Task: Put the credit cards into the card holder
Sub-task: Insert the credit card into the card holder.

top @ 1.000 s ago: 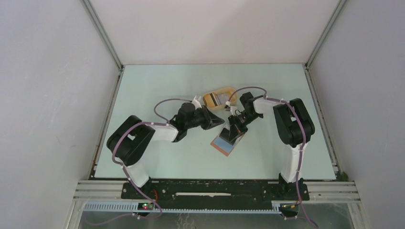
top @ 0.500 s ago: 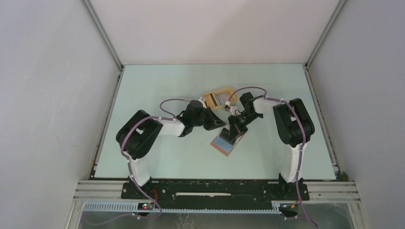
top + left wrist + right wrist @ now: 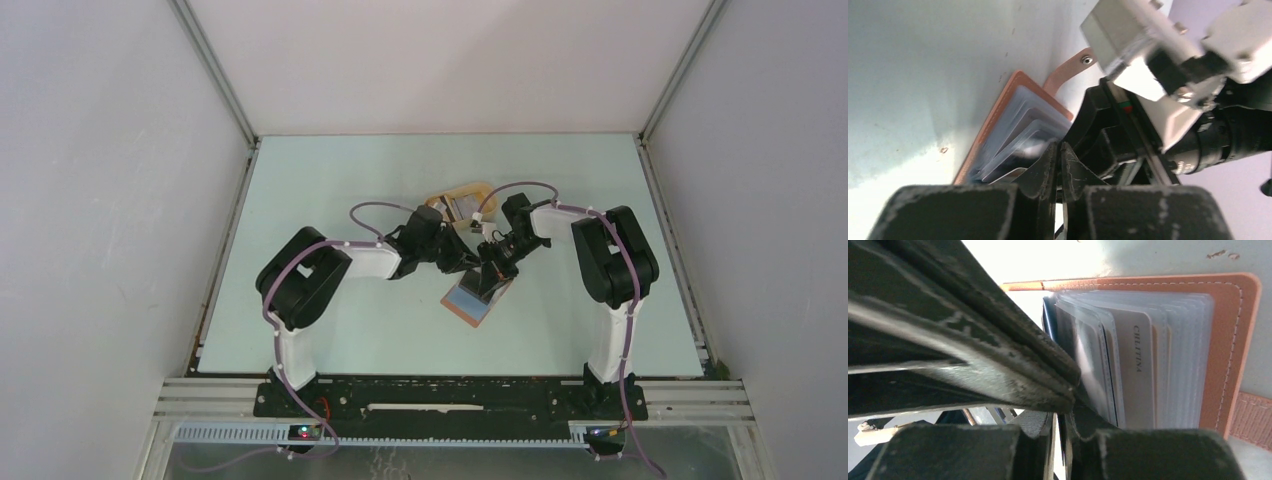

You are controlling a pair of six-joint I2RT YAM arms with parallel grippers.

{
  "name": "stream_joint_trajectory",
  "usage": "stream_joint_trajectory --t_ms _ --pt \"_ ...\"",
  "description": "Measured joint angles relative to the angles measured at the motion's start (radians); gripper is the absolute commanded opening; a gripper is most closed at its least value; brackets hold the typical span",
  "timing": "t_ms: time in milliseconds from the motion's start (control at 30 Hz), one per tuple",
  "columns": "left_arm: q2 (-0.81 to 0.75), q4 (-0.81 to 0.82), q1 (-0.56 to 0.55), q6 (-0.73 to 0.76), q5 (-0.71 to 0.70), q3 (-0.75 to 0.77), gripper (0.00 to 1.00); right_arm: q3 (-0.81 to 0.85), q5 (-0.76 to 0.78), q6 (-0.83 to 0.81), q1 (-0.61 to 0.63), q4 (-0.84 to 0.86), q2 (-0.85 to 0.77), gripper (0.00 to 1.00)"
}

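Observation:
The card holder (image 3: pixel 476 304) lies open on the table, reddish-brown, with clear card pockets fanned out. It also shows in the left wrist view (image 3: pixel 998 112) and the right wrist view (image 3: pixel 1230 340). A pale credit card (image 3: pixel 1135 365) sits in one pocket. My right gripper (image 3: pixel 489 273) is at the holder's upper edge. Its jaws (image 3: pixel 1063 415) are closed on a thin dark card (image 3: pixel 1048 320) seen edge-on. My left gripper (image 3: pixel 466 262) is shut, with nothing visibly between its tips (image 3: pixel 1059 149), which are right beside the right gripper above the pockets.
A yellow oval tray (image 3: pixel 473 190) stands just behind both grippers with a striped card (image 3: pixel 458 207) in it. The holder's snap tab (image 3: pixel 1068 72) lies flat on the table. Grey walls enclose the table on three sides.
My left gripper has moved slightly down and right, closer to the right gripper over the holder. The right gripper and the holder have not moved.

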Motion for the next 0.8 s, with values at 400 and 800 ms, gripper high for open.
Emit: stream_joint_trajectory --t_ms 400,800 --pt "0.017 -0.144 -0.029 0.054 -0.021 0.052 0.08 0.0 0.002 0.0 0.003 -0.005 0.0 0.26" --pt "0.01 -0.212 -0.029 0.107 -0.032 0.069 0.07 0.0 -0.002 0.0 0.009 -0.009 -0.018 0.39"
